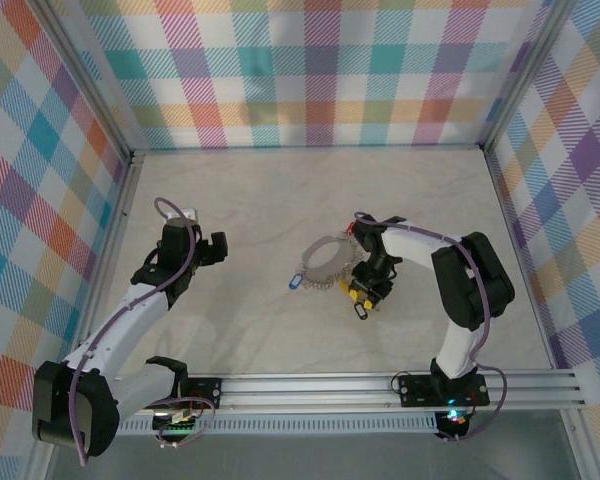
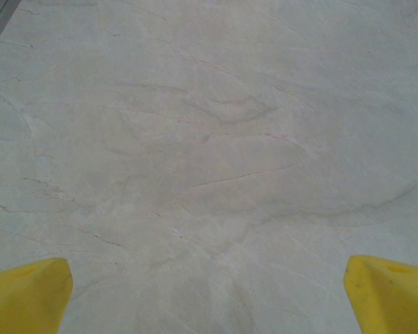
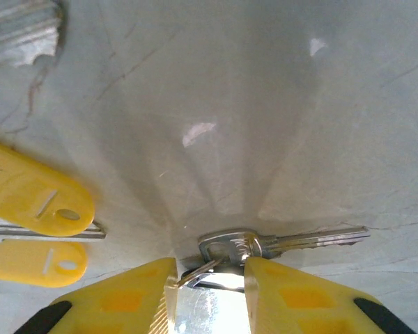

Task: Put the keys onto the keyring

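R gripper [image 3: 209, 289] is down on the table [image 2: 209, 139]. Its fingers [image 3: 292, 299] stand narrow either side of the head of a silver key [image 3: 279, 243], whose blade points to 3 o'clock in the wrist view. The pads are still apart, not yet closed on the head. L gripper [image 2: 209, 299] is released, jaws wide over bare table, holding nothing.

In the top view the keyring [image 1: 320, 243] lies near mid-table. R gripper [image 1: 365, 297] is at its 4 o'clock, just beside. A blue tag [image 1: 293, 283] is at its 8 o'clock, and L gripper [image 1: 217, 248] is well apart at 9.

Risks, as judged:
- The key is thin and flat on the table, so the pads may skid off the head or nip only the small wire loop [image 3: 195, 273] there. The key would then swivel or drop on lift.
- Two yellow tags [image 3: 35, 195] lie close at 9 o'clock of the fingers and could get dragged along.
- Nothing pins the hoop, so a push from the key would prob. slide it rather than thread it.
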